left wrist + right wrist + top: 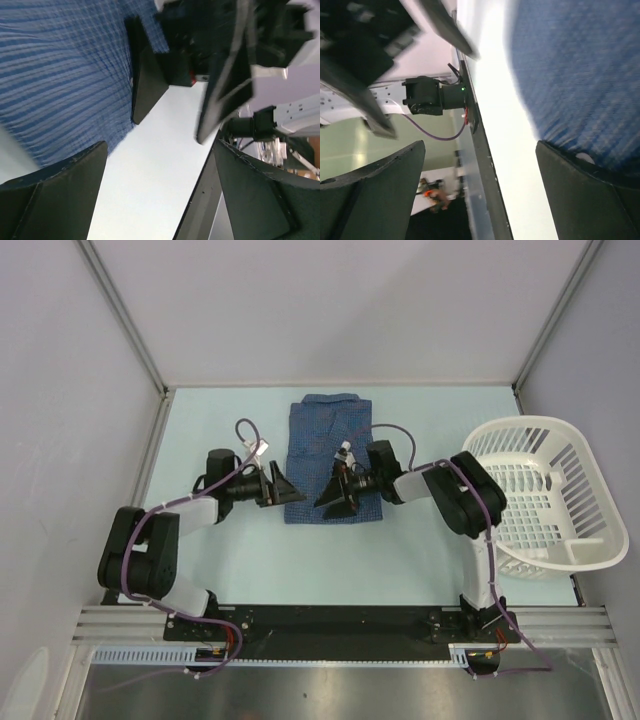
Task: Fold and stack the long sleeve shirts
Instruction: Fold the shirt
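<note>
While the folded long sleeve shirt lay in the upper middle of the top view on the pale table, both arms reached toward it from the bottom of the frame. The left gripper sat just beside the shirt's lower left edge, jaws spread wide with nothing between them. The right gripper hung over the shirt's lower right part, jaws likewise wide apart and empty; whether it touched the cloth could not be told. In the left wrist view the blue check cloth filled the upper left. The white laundry basket stood at the right of the top view, well apart from the shirt.
</note>
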